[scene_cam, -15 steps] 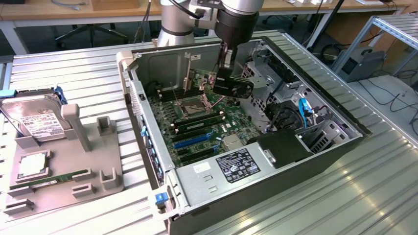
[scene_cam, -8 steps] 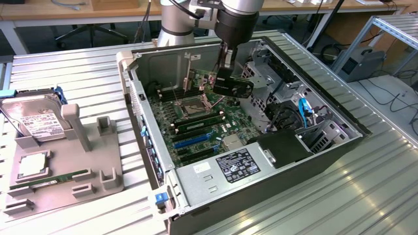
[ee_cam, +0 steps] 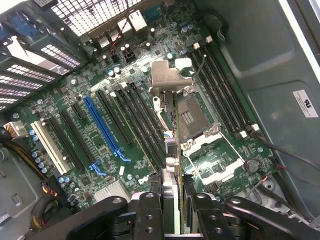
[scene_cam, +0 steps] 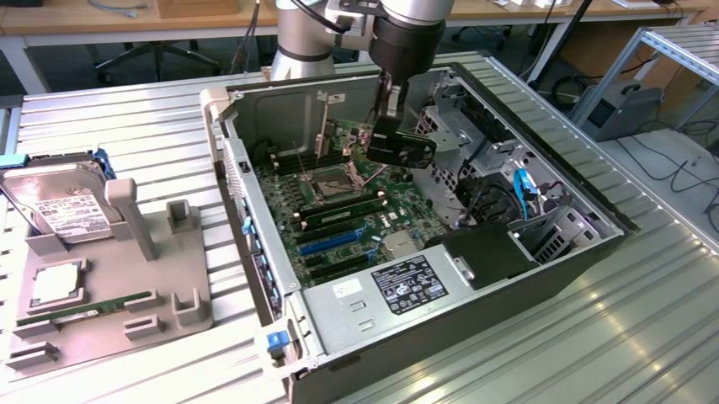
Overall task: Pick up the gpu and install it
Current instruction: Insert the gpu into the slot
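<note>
The gripper [ee_cam: 172,197] is clamped on the gpu [ee_cam: 171,76], held edge-on inside the case [scene_cam: 225,118] above the motherboard [ee_cam: 131,172]; pickup looks done; the card hangs near the socket [ee_cam: 192,115], seated in no slot; installation remains.

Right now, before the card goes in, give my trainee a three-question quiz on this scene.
1. True or false: the gripper holds the gpu over the motherboard.
2. Where is the hard drive? A: on the grey fixture. B: in the robot's fingers. C: lying on the CPU socket.
3. Fill in: besides the black and white slots, one long expansion slot is ____.
Key: 1 true; 2 A; 3 blue.
</note>
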Available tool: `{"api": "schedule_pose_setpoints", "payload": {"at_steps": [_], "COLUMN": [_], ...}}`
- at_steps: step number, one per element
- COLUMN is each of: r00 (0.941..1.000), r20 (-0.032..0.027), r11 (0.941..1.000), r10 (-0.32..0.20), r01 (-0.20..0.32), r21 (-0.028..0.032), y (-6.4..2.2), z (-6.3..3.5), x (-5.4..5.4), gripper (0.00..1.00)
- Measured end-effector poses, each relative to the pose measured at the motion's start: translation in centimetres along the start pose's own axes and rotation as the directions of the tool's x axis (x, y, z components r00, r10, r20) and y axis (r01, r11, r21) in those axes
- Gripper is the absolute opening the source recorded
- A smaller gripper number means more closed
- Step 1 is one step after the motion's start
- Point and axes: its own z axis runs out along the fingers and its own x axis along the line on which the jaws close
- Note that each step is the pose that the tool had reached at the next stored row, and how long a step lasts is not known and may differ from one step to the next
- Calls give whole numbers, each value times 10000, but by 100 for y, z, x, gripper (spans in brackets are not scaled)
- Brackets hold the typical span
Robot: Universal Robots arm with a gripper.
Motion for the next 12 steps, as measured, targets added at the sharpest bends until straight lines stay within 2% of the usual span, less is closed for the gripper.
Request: {"api": "schedule_pose_setpoints", "payload": {"at_steps": [12], "r00": [9998], "r20": [-3], "r11": [9998], "r10": [-216], "r01": [216], "r21": [-4], "y": [0], "z": [0], "x": [0], "gripper": [27]}}
